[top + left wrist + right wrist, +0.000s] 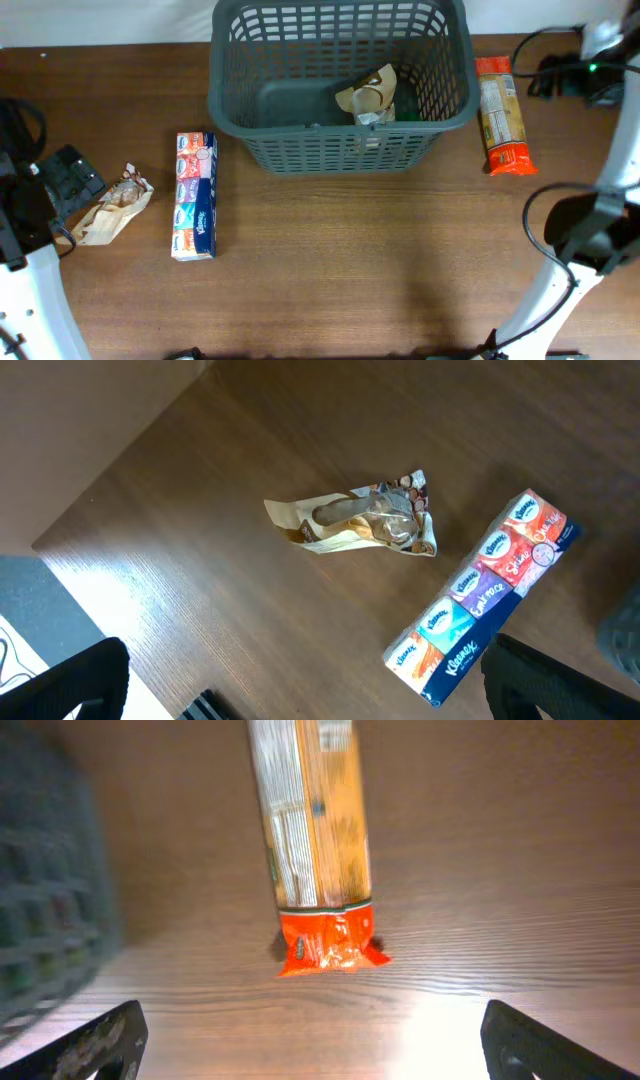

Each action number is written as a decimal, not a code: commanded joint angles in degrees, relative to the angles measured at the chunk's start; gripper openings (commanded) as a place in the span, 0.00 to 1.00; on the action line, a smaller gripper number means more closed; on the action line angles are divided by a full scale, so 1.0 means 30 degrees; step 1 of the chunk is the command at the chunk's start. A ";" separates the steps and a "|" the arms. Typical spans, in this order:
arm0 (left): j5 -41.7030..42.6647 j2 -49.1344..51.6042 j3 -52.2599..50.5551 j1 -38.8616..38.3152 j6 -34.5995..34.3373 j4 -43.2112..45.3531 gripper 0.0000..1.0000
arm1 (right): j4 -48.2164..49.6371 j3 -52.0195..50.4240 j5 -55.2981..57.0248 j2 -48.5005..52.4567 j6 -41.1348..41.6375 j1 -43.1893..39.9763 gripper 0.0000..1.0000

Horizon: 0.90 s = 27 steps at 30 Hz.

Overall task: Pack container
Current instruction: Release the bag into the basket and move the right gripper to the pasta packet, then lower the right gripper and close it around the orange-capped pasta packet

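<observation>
Above the brown wooden table, we see left gripper and right gripper gaping empty, the dark grey slotted plastic basket holding a crumpled tan packet.

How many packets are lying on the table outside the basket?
3: a crinkly snack bag far left, a tissue pack beside it, an orange packet right of the basket. None looks hidden.

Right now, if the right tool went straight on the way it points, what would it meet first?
Probably the orange-ended packet, lying centred ahead of the open right tool. Depth is unclear, so it might touch the table just short of it.
</observation>
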 commanded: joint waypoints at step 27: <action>0.0124 0.0240 0.0051 0.0131 -0.0182 0.0707 0.99 | 0.4007 -0.2448 0.2331 0.2142 -0.0342 0.1588 0.99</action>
